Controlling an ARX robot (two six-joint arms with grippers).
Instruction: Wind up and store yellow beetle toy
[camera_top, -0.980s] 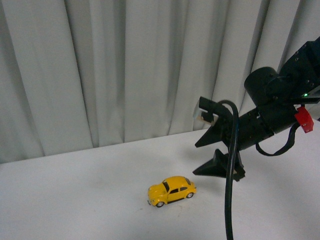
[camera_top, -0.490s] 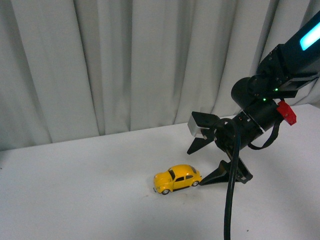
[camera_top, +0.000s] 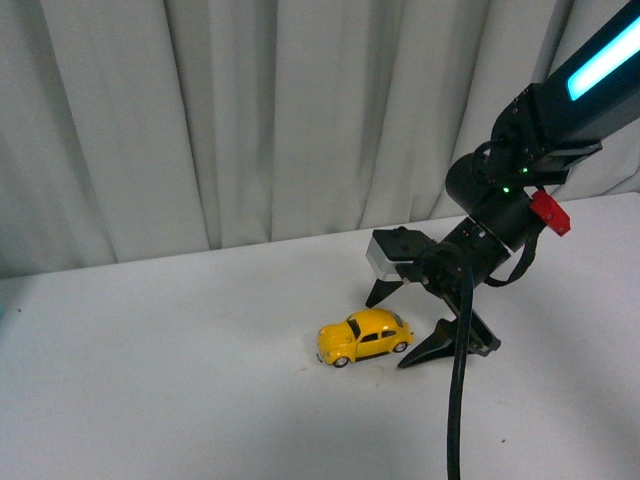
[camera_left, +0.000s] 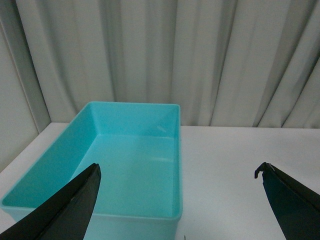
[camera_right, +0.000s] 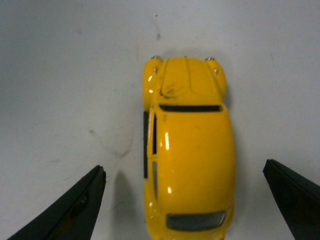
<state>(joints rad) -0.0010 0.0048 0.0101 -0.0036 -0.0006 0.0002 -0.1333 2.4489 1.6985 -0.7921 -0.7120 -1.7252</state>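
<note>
Centring matters: the small glossy yellow beetle toy car (camera_top: 365, 336) sits on the white table (camera_top: 150, 400), five o'clock in front view, between the right gripper's (camera_right: 184, 167) spread fingers; lower squarely, clamp its flanks evenly.

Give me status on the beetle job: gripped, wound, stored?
Done: nothing yet; the glossy yellow beetle toy car sits on the white table, ungripped. In hand: the open right gripper straddles its rear, fingers either side, not touching. Left: close, wind it up, then place it in the empty turquoise plastic bin in front of the open left gripper.
</note>
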